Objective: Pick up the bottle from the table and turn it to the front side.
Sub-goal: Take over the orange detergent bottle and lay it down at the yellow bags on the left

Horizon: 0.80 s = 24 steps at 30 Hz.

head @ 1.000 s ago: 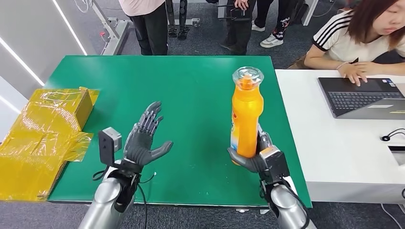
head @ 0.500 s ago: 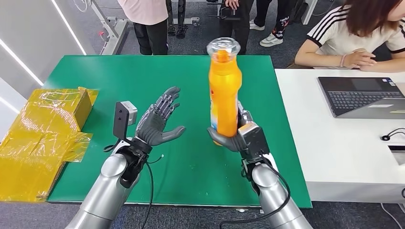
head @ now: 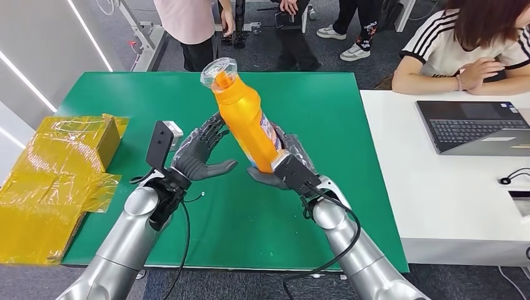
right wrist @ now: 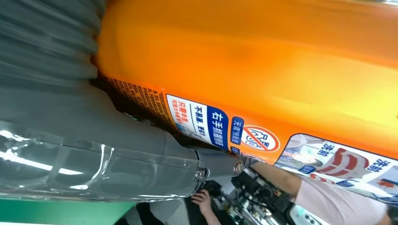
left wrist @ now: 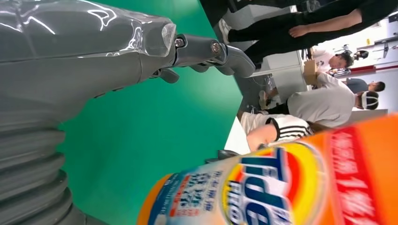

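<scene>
- The orange bottle (head: 247,122) now tilts, its clear cap (head: 218,67) leaning toward the robot's left; half a second ago it stood upright and farther right.
- The right hand (head: 284,170) grasps the bottle's lower end, lifted above the green counter (head: 281,94), and has moved inward since then.
- The left hand (head: 199,156) stays released, fingers spread, palm facing the bottle, now just beside its body; touching or not, I cannot tell.
- Both hands sit near the counter's middle, with bare green surface toward the far edge.
- Yellow wrapped boxes (head: 53,169) overhang the left edge; a white desk (head: 450,194) with a laptop (head: 475,128) adjoins the right edge.
</scene>
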Each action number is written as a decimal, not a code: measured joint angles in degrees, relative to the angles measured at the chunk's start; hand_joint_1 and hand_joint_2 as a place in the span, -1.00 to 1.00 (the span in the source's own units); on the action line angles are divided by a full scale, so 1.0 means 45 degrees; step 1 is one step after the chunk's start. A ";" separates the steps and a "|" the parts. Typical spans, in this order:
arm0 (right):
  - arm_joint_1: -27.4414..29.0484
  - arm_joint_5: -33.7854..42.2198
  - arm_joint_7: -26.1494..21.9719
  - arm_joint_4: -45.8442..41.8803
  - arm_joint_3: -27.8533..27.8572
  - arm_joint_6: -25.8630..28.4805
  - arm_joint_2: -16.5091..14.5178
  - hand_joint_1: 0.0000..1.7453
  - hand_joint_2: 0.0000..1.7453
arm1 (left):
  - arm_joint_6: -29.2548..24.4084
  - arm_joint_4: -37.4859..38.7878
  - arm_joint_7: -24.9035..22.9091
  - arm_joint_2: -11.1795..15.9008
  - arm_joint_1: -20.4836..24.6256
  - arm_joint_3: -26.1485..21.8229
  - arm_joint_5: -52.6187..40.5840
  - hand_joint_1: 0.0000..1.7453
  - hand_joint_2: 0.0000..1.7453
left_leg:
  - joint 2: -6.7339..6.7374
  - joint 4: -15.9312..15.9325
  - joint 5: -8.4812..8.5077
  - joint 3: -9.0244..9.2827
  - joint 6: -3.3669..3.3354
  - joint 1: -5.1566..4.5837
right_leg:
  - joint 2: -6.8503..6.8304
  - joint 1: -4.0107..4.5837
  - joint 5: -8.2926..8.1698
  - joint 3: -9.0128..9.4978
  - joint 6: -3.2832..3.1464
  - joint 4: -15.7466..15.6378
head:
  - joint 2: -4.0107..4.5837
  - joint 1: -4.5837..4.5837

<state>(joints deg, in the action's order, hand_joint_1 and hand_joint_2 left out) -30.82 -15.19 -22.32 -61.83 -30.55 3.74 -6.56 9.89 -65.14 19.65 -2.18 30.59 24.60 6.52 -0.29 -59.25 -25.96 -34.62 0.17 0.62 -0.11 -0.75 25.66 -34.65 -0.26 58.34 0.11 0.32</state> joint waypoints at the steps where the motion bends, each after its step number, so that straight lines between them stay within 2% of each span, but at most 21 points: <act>1: -0.0015 -0.0017 0.0029 0.0115 -0.0019 -0.0001 0.0000 1.00 1.00 | -0.0012 0.0003 -0.0018 0.0052 0.0014 -0.0016 -0.0004 -1.00 1.00 | 0.0000 0.0000 0.0000 0.0000 0.0000 0.0000 | 0.0000 0.0000 0.0000 -0.0001 0.0000 0.0000 | 0.0000 0.0000; 12: 0.0111 0.0107 0.0175 0.0676 -0.0017 0.0004 0.0131 1.00 1.00 | -0.0051 0.0001 -0.0146 0.0802 0.0038 -0.0158 0.0070 -1.00 1.00 | 0.0003 0.0001 -0.0002 0.0000 0.0003 0.0001 | 0.0003 0.0001 0.0002 -0.0009 -0.0001 0.0000 | 0.0000 0.0001; 19: 0.0387 0.0279 0.0148 0.0748 0.0075 0.0070 0.0337 1.00 1.00 | -0.0101 0.0013 -0.0112 0.0981 0.0105 -0.0239 0.0160 -1.00 1.00 | 0.0002 -0.0001 -0.0002 0.0000 0.0003 0.0000 | 0.0002 0.0000 0.0001 -0.0009 -0.0001 -0.0005 | 0.0000 0.0000; 24: 0.0717 0.0448 0.0080 0.0766 0.0103 0.0041 0.0494 1.00 1.00 | 0.0322 0.0089 0.0044 0.0889 0.0381 -0.0288 0.0606 -1.00 1.00 | 0.0001 -0.0002 -0.0003 -0.0003 0.0002 -0.0001 | 0.0004 0.0000 0.0001 -0.0011 0.0000 -0.0006 | 0.0000 0.0000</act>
<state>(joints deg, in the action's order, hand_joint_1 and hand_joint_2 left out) -27.59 -13.17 -21.96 -58.39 -30.08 3.93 -4.33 11.34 -64.74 19.85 1.82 32.31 23.30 9.25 -0.28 -59.26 -25.98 -34.63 0.19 0.61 -0.09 -0.76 25.66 -34.70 -0.26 58.31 0.11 0.32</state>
